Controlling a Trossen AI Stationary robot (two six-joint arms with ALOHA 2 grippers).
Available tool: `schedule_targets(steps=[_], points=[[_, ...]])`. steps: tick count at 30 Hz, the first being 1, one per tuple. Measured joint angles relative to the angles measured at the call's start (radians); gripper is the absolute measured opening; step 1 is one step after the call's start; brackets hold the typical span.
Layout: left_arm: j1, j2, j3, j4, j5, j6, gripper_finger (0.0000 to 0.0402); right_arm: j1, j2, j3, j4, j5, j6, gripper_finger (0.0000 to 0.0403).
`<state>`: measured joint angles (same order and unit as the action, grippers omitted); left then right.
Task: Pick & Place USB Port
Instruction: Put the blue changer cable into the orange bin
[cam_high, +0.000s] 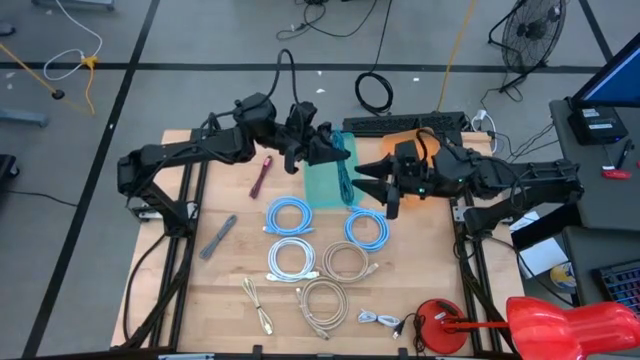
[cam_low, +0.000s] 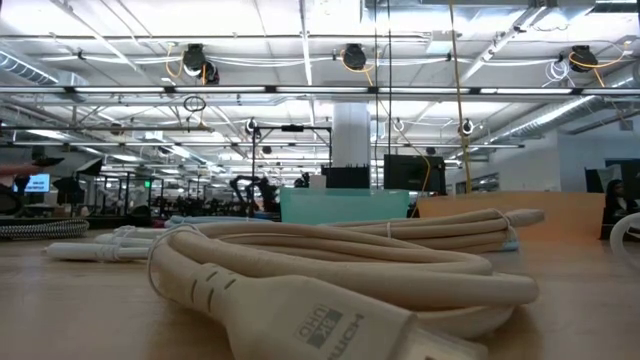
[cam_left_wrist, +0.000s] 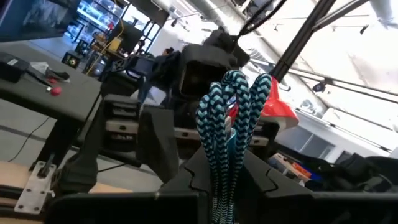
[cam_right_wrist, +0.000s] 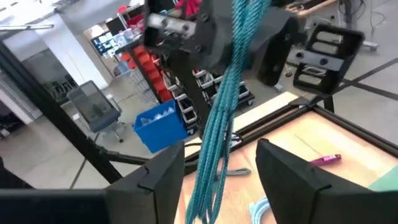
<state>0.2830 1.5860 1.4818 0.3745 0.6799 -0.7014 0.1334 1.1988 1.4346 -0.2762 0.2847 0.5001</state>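
Observation:
A teal-and-black braided cable (cam_high: 345, 172) hangs in a bundle from my left gripper (cam_high: 322, 148), which is shut on it above the teal bin (cam_high: 322, 188). In the left wrist view the cable's folded loops (cam_left_wrist: 233, 112) stick out past my left gripper (cam_left_wrist: 225, 193). My right gripper (cam_high: 368, 182) is open and points toward the table's left. In the right wrist view the hanging cable (cam_right_wrist: 225, 112) passes between the open fingers of my right gripper (cam_right_wrist: 217, 177) without visibly touching them. My left gripper pinches several strands of the braided cable just below its folded loops (cam_left_wrist: 225, 165), between the two fingers. The loops stick out beyond the fingertips. The rest of the strands (cam_right_wrist: 217, 149) hang slack below the gripper, over the teal bin; the bundle's lower end is in sight.
Coiled blue cables (cam_high: 290, 215) (cam_high: 367, 228), a white coil (cam_high: 291, 258) and beige coils (cam_high: 345, 262) (cam_high: 322, 300) lie on the wooden table nearer its near edge. A magenta item (cam_high: 262, 175) and a grey one (cam_high: 218, 237) lie left. An orange tray (cam_high: 405, 138) sits behind the right arm.

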Motion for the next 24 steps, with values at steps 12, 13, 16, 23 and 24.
schedule_targets(steps=[12, 13, 16, 23, 24], points=[[-0.042, 0.000, 0.000, -0.023, -0.033, 0.028, 0.0031, -0.040, 0.040, 0.000, 0.052, -0.071, 0.038, 0.0202], [-0.045, 0.000, 0.000, -0.032, -0.040, 0.033, 0.0031, -0.041, 0.042, 0.000, 0.057, -0.082, 0.039, 0.0202], [-0.050, 0.000, 0.000, -0.051, -0.052, 0.050, 0.0031, -0.042, 0.052, 0.000, 0.088, -0.103, 0.041, 0.0202], [-0.050, 0.000, 0.000, -0.049, -0.053, 0.048, 0.0031, -0.043, 0.061, 0.000, 0.082, -0.107, 0.081, 0.0186], [-0.050, 0.000, 0.000, -0.048, -0.052, 0.047, 0.0031, -0.043, 0.061, 0.000, 0.081, -0.107, 0.082, 0.0177]])
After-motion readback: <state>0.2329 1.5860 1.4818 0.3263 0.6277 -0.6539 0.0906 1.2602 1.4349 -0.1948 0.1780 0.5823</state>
